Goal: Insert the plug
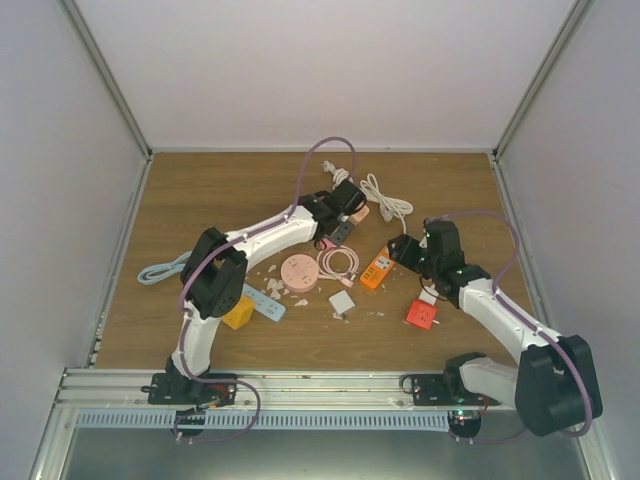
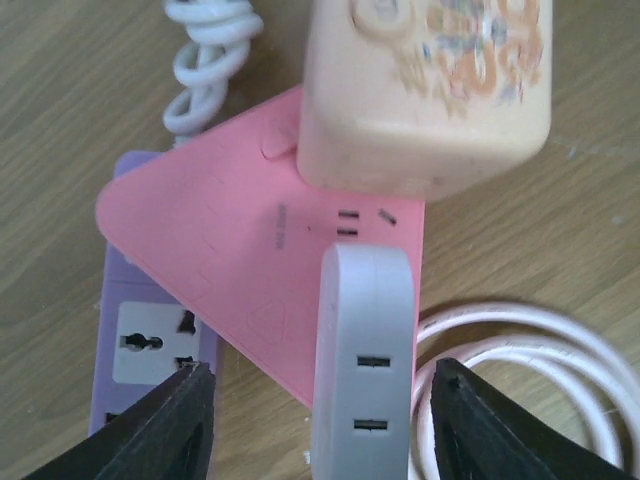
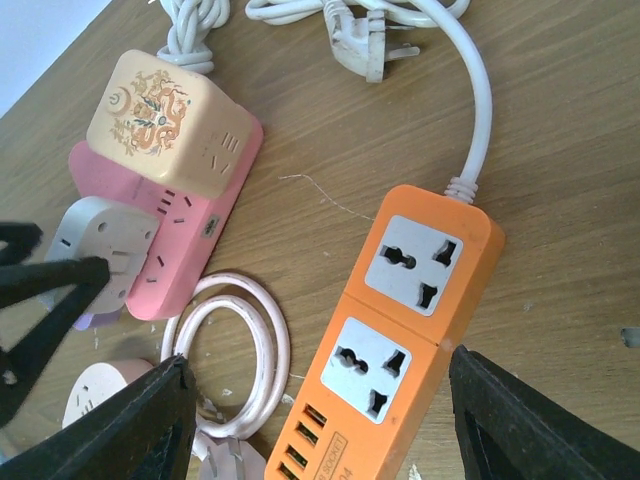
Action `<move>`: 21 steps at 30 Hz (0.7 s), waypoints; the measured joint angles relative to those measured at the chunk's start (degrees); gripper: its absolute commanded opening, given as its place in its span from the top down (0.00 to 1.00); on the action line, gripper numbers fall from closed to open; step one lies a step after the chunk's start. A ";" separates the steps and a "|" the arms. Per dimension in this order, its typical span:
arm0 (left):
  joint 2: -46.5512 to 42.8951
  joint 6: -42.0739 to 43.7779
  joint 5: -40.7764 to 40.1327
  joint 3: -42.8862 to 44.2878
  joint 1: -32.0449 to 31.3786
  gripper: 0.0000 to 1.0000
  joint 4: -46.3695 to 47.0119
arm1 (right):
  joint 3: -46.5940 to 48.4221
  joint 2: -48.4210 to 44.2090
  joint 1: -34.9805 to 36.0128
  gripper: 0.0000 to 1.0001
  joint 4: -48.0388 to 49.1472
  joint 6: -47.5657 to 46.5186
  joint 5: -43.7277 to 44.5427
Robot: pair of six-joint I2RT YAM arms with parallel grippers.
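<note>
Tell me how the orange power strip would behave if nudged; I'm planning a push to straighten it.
Probably slides flat rather than tipping: the orange power strip lies low and broad on the wooden table. Its moulded shell likely stays rigid. The white cord at one end curves loosely, so it may drag and swing the strip a little.

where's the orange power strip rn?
Top view, right of centre on the table: the orange power strip lies just right of the coiled pink cable, with the right claw close beside it.
</note>
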 measured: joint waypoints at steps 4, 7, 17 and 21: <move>-2.01 -1.25 1.49 2.25 0.24 0.28 -0.85 | 0.28 -0.02 0.00 0.30 -0.24 -0.46 -0.26; -6.03 -1.75 2.80 2.05 0.44 0.26 -1.09 | 1.84 0.00 0.00 0.29 -1.73 -1.31 0.28; -33.40 -3.76 11.28 -18.62 7.28 0.18 8.61 | 11.65 1.95 0.00 0.17 -8.63 -5.88 8.98; -45.62 -3.91 14.82 -28.68 9.73 0.01 14.40 | 15.17 3.23 0.00 0.04 -13.27 -7.67 15.23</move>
